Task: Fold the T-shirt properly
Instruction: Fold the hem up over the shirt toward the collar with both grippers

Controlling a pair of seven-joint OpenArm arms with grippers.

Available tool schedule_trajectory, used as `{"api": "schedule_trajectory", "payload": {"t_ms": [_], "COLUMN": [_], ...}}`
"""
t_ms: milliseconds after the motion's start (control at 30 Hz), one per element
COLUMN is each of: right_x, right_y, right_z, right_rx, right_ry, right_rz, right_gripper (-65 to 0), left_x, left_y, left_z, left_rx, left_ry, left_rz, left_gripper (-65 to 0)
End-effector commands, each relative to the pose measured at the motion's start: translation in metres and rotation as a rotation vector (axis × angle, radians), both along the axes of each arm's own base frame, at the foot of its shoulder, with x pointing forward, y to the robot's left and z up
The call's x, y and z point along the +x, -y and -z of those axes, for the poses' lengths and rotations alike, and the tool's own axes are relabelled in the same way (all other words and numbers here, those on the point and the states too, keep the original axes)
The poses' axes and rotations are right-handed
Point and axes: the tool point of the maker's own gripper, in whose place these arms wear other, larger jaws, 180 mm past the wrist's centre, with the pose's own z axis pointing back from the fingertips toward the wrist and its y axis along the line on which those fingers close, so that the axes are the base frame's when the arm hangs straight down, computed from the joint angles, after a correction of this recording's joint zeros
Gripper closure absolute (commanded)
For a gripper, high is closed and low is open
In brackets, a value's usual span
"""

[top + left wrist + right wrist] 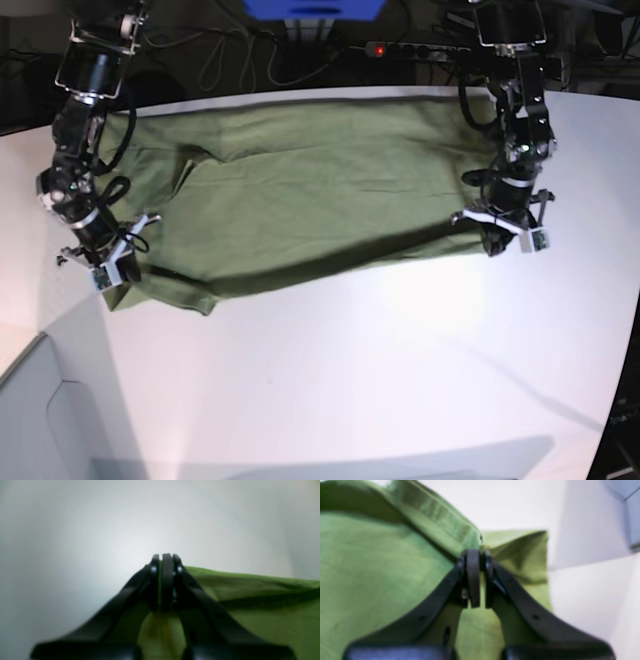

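Observation:
The olive-green T-shirt (300,190) lies spread lengthwise across the far half of the white table (350,380). In the base view my left gripper (495,240) sits at the shirt's right front corner. My right gripper (110,275) sits at its left front corner, by a sleeve. The left wrist view shows the left gripper (166,557) shut, with a thin edge of T-shirt (262,610) pinched between its fingers. Seen from the right wrist, the right gripper (477,552) is shut on a bunched hem of the T-shirt (370,567), and the cloth rises in folds around its tips.
A power strip (400,48) with a red light, cables and a blue object (315,8) lie beyond the table's far edge. A grey panel (40,420) stands at the front left corner. The table's right edge runs close to the left arm.

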Motion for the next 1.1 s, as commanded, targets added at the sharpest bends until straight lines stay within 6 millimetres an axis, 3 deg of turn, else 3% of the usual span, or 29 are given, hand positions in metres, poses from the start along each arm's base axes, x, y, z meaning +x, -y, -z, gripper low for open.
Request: {"api": "schedule_trajectory", "payload": {"t_ms": [0,100,233,433,933,1067], "right_x": [0.005,0.0,-0.007,-0.022,-0.055,-0.062], "right_y": [0.001,0.003,0.02,0.023,0.023,0.019], "right_z": [-0.017,-0.017,-0.019,-0.007,0.019,0.012], "right_rx": [0.001,-0.006,-0.005,-0.004,-0.007,-0.027], "right_ry": [0.053,0.052,0.057,0.024,-0.057,-0.042], "right_rz": [-0.022,-0.022,0.029,0.039,0.038,0.022], "right_gripper": [-0.2,-0.2,-0.2,-0.2,-0.2,-0.2], "left_x": [0.008,0.008,0.009,0.004,-0.01,-0.013], "left_y": [-0.003,-0.003,-0.005,-0.012,-0.01,-0.01], "left_z": [-0.017,-0.017,-0.024,-0.035,-0.019,-0.016], "left_rx": [0.016,0.018,0.023,0.036,0.027,0.027], "left_ry": [0.057,0.057,0.074,0.095,0.051,0.043], "left_rz": [0.008,0.009,0.005,-0.014,-0.011,-0.011], "left_gripper": [0.0,0.0,0.0,0.0,0.0,0.0]}}
